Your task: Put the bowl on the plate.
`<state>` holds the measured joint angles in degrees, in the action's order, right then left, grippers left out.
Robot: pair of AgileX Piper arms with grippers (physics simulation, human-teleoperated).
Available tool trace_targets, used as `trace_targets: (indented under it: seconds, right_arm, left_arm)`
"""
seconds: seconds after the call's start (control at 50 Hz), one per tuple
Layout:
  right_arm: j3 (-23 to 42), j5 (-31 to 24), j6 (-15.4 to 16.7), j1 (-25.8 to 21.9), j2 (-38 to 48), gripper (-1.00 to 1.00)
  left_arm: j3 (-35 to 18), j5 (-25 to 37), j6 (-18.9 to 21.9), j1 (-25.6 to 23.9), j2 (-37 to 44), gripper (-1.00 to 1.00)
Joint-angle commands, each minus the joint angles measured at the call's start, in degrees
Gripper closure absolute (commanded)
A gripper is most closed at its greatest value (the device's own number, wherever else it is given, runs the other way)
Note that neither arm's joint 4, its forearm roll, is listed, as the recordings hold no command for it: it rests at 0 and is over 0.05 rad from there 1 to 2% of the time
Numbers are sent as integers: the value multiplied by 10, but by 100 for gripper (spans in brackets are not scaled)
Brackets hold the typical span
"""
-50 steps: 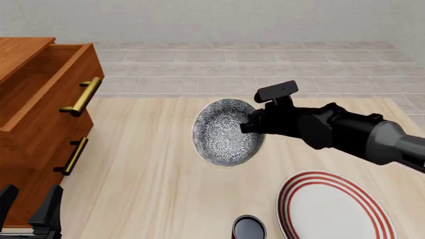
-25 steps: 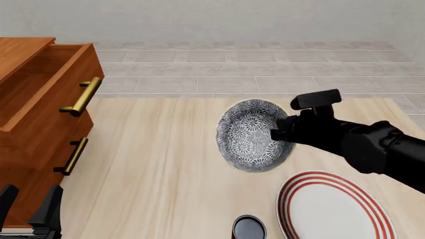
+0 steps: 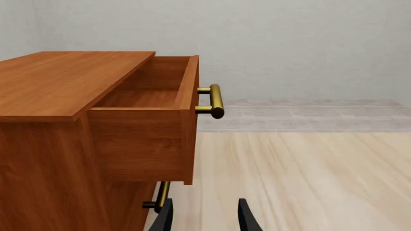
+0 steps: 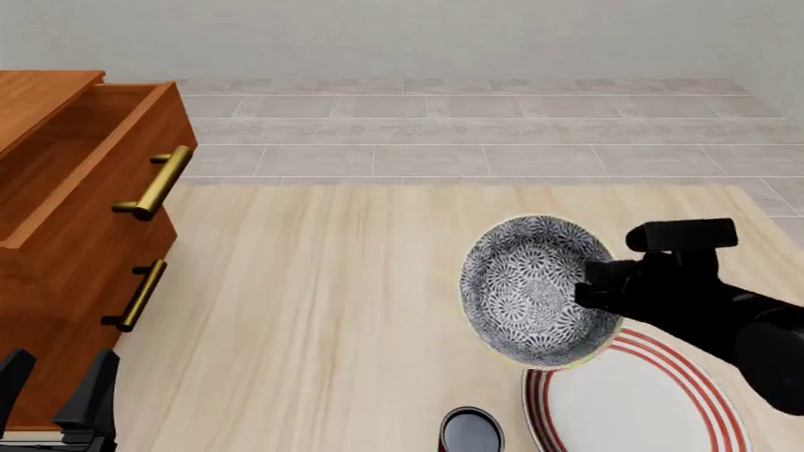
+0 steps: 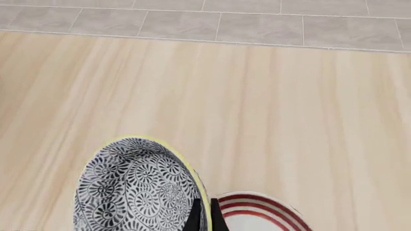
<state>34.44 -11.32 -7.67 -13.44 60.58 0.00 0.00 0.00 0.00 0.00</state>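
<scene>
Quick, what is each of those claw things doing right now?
Left end effector: open, holding nothing.
Right end effector: shut on the bowl's rim, carrying it above the plate's edge.

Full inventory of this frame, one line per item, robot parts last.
bowl: 1, grey-and-white floral, held tilted above the table, overlapping the plate's far-left rim in the front view.
plate: 1, white with red rings, near right of table.
cup: 1, dark glossy, near edge, left of the plate.
drawer cabinet: 1, brown wood with brass handles, left side, top drawer open.
table: 1, pale wood.
right gripper: 1, black, jaws closed on the bowl's rim.
left gripper: 1, black, near left by the cabinet, jaws apart, empty.
</scene>
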Motion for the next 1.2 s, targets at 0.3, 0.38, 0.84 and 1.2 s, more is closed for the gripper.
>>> trace_targets:
  seconds: [0.3,0.38,0.84,1.2]
  right_arm:
    - [-42,-90,6,71,-121,100]
    - [-52,-101,4,79,-135,100]
    - [-129,-94,-12,117,-167,100]
    - [-167,-61,-10,147,-147,100]
  left_arm:
    - [0,0,0,0,0,-100]
    - [0,0,0,0,0,-100]
    - [0,0,0,0,0,-100]
    - [0,0,0,0,0,-100]
